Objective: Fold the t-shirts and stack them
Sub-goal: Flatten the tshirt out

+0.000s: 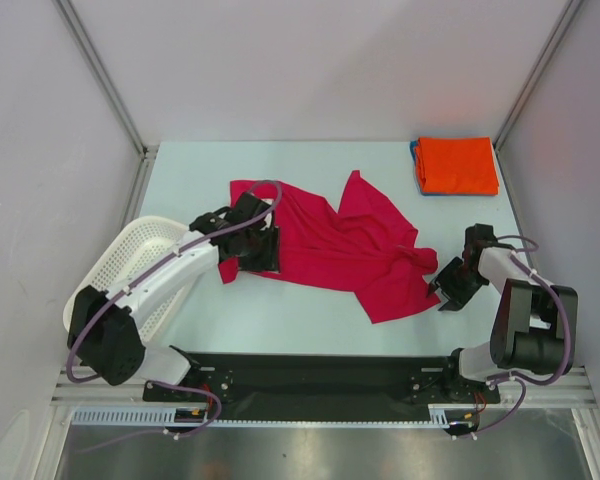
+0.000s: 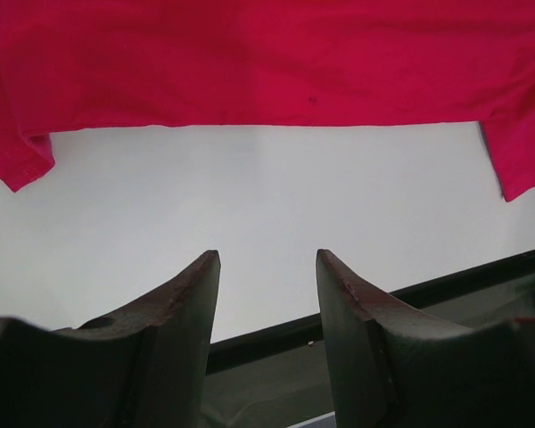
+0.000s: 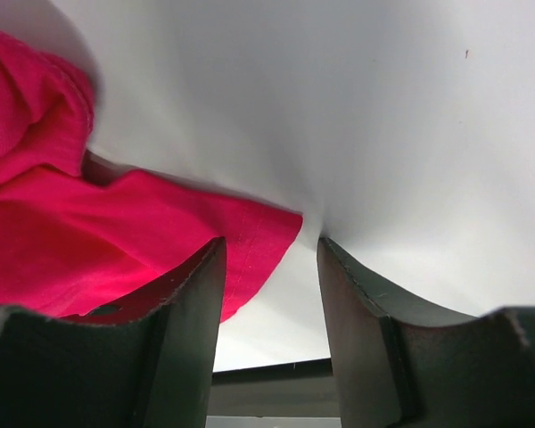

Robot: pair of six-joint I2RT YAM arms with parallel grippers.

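Note:
The crimson t-shirt (image 1: pixel 340 245) lies spread and rumpled in the middle of the table. An orange t-shirt (image 1: pixel 457 165) sits folded at the back right, on top of a blue one whose edge (image 1: pixel 417 158) shows at its left. My left gripper (image 1: pixel 257 250) hovers at the crimson shirt's left side. In its wrist view it (image 2: pixel 267 259) is open over bare table, with the shirt's hem (image 2: pixel 267 71) lying beyond the tips. My right gripper (image 1: pixel 450 285) is at the shirt's right corner, open (image 3: pixel 269 245); the corner (image 3: pixel 250 236) lies loose between the fingers, not pinched.
A white perforated basket (image 1: pixel 125 260) stands at the table's left edge, under my left arm. The black base rail (image 1: pixel 320 380) runs along the near edge. Grey walls with metal posts close in the back and sides.

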